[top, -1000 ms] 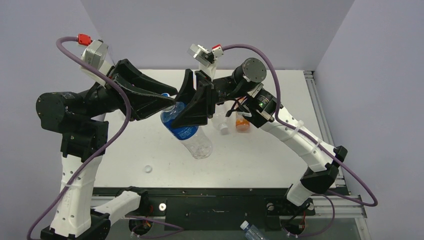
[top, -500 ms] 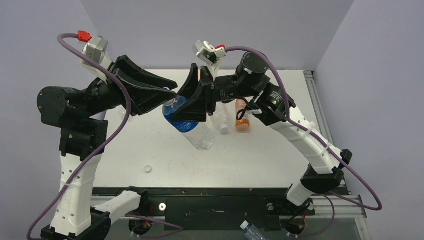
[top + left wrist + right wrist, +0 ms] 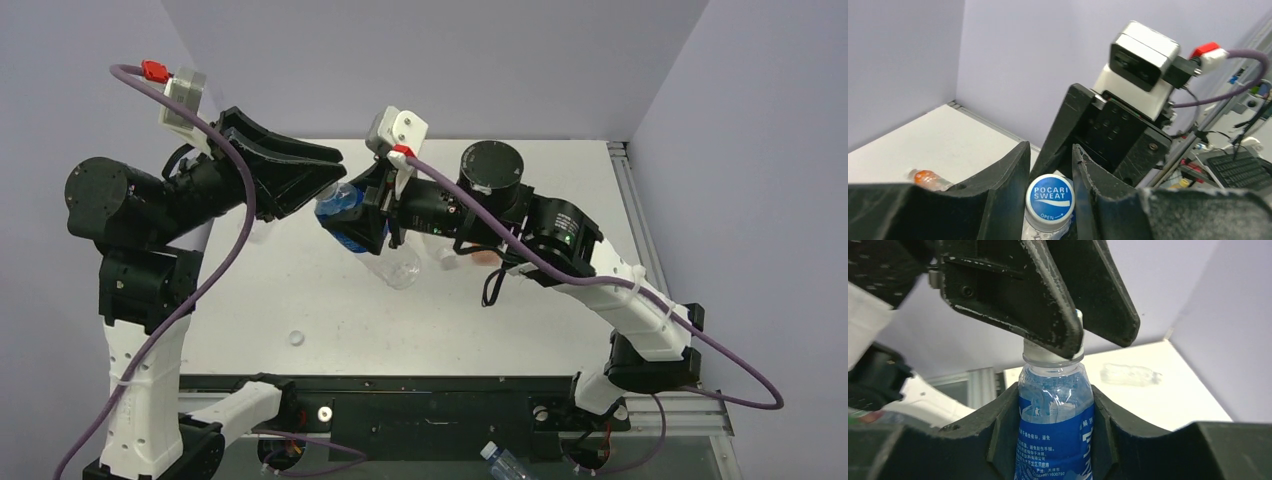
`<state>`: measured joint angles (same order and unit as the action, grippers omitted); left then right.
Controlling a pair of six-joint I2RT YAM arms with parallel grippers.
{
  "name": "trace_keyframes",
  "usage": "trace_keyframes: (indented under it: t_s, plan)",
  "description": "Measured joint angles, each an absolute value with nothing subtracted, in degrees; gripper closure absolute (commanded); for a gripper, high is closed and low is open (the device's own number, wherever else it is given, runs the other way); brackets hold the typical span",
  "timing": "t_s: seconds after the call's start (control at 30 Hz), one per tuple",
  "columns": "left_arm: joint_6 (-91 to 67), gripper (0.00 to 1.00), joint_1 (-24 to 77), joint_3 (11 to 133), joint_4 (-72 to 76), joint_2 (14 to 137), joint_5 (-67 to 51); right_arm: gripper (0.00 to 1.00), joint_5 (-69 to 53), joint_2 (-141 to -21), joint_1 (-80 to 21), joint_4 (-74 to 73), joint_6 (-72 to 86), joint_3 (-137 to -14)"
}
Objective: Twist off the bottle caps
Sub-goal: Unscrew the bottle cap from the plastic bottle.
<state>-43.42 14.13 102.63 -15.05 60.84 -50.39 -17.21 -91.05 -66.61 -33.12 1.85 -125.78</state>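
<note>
Two claws, one bottle: the left claw (image 3: 1049, 156) and right claw (image 3: 1053, 407) meet in mid-air above the bench (image 3: 520, 310), sharing a blue-labelled bottle (image 3: 1055, 432).
Risk, spin: the thin plastic body looks soft. If the right claw's hold is too light, the bottle may turn with the twist and the thread would not loosen.
Risk, slip: the left claw's pads grip only the cap's narrow ridged edge, so a skewed twist could pop them off it.
Risk, drop: once free, the cap could fall. If either hold fails, the bottle falls to the bench below.
Left claw: pinched almost shut on the blue-topped cap (image 3: 1050, 201), one pad on each side.
Right claw: part-open, clamped round the labelled body, just below the left claw.
Cap: between the left claw's fingers, apparently seated on the neck.
Below the claws: an orange bottle (image 3: 927, 178) and a clear bottle (image 3: 1130, 374) lie on the bench. A loose white cap (image 3: 296, 338) sits well apart, toward the arm bases.
</note>
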Motion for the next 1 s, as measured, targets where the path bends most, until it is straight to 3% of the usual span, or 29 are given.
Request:
trace_keyframes:
  t_s: [0.17,0.2,0.23,0.27,0.3,0.37,0.57,1.0]
  plan:
    - [-36.36,1.00,14.22,104.29,-21.74,59.81,-44.82,1.00,1.63,-93.82,-73.65,-37.91,-2.35,-131.20]
    - [-35.09,0.95,14.20,104.57,-22.81,59.51,-43.66,1.00,5.56,-95.18,-75.20,-38.83,-3.29,-133.10]
    - [-34.00,0.67,14.20,104.84,-23.75,59.24,-42.74,1.00,8.23,-96.12,-76.23,-39.40,-3.97,-134.37]
    - [-33.12,0.52,14.17,104.90,-24.38,58.96,-41.98,1.00,10.22,-96.84,-76.97,-39.64,-4.38,-135.22]
    - [-32.38,0.24,14.13,104.88,-24.80,58.67,-41.63,1.00,11.14,-97.17,-77.25,-39.75,-4.71,-135.46]
    - [-32.38,0.01,14.06,104.29,-23.49,58.37,-42.22,1.00,12.19,-96.62,-76.77,-40.05,-4.80,-133.88]
    - [-41.93,0.03,14.02,99.33,-11.57,55.75,-50.26,1.00,0.25,-89.93,-68.64,-39.35,-1.74,-122.76]
    - [-50.54,0.03,14.02,97.14,-0.62,55.33,-56.38,1.00,-41.80,-86.06,-63.53,-34.13,6.22,-122.02]
